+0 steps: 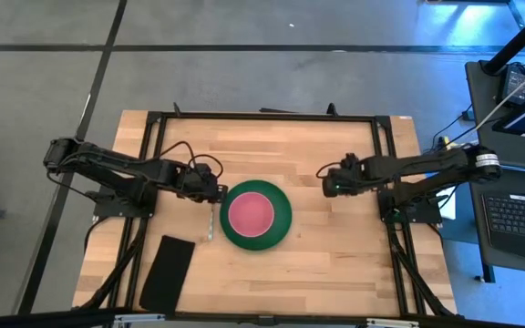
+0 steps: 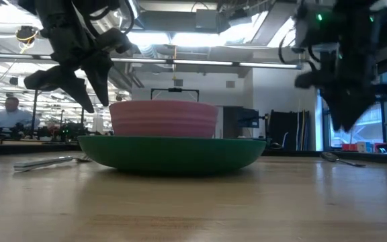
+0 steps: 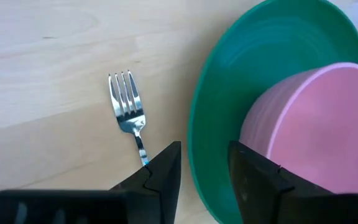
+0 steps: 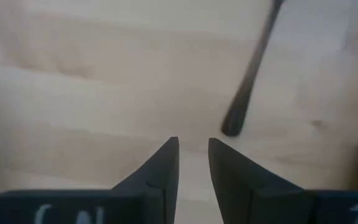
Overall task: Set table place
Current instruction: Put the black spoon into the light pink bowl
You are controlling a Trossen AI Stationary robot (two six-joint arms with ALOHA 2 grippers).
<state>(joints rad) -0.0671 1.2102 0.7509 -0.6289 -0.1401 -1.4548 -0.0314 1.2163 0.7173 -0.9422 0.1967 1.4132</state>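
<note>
The round green plate (image 1: 279, 228) lies on the table (image 1: 335, 255) with the smaller pink bowl (image 1: 251, 212) standing in it; both also show in the low view, plate (image 2: 173, 151) and bowl (image 2: 163, 118). The silver fork (image 3: 129, 115) lies flat on the wood just left of the plate. My left gripper (image 1: 213, 190) hovers open above the plate's far-left rim, raised clear of it (image 2: 96, 101). My right gripper (image 1: 328, 182) hovers right of the plate, fingers a narrow gap apart (image 4: 193, 155). The dark spoon (image 4: 247, 87) lies on the wood just ahead of them.
A black rectangular cloth (image 1: 169, 271) lies at the table's near left. Black metal rails (image 1: 262, 117) frame the top. Bare wood stretches along the far side and at the near right. In the low view, a person (image 2: 9, 111) sits far off in the room behind.
</note>
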